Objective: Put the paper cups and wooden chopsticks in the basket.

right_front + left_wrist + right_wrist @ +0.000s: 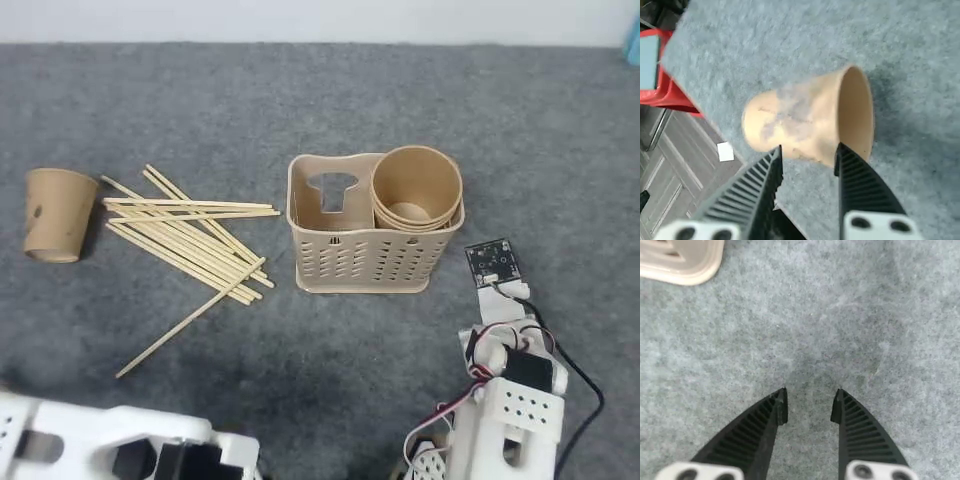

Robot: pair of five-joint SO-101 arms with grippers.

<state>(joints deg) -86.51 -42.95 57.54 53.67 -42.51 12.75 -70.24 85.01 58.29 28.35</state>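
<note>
Closest to the lens, the left gripper (809, 147) has its ribbed black jaws standing well apart with nothing between them, lined up on a paper cup (805, 117) that lies on its side just beyond the tips, its mouth turned partly toward them. From above, that same paper cup (55, 215) sits alone at the far left of the grey felt-covered counter (400, 90), just beside a loose, crossed heap of wooden chopsticks (190, 235), one of which has strayed out at an angle toward the near edge. Well apart from the cup, the perforated basket (360, 260) stands upright in the middle, and a stack of paper cups (415, 185) already sits in its right-hand compartment, next to the divider with the handle cut-out. Near the basket's front corner the right gripper (811, 390) hangs over bare felt, jaws likewise parted and holding nothing. To my eye the cup will be feather-light and thin-walled, so it should dent under a hard squeeze and may roll away if nudged on its side; a gentle pinch at the stiffer rolled rim, one jaw inside the mouth and one outside, looks the safest hold. As for the chopsticks, they look stiff, slim and light, lying flat against the felt, so I would expect them to slip or scatter unless pinched near mid-length, a few at a time
</note>
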